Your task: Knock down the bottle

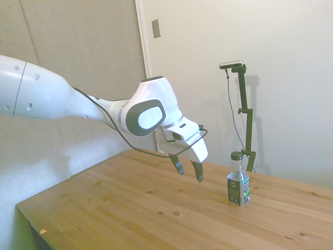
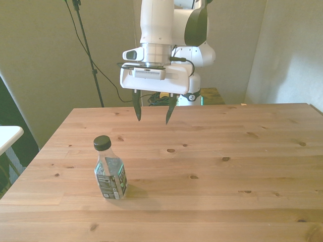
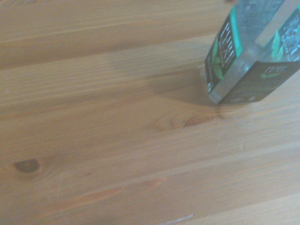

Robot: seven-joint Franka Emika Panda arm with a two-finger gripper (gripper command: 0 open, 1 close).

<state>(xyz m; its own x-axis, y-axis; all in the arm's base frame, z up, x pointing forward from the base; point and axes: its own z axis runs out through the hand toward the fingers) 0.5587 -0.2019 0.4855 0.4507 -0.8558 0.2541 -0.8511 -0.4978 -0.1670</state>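
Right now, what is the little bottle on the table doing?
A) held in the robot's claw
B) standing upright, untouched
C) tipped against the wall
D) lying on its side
B: the bottle stands upright on the table, while the open gripper hangs in the air apart from it.
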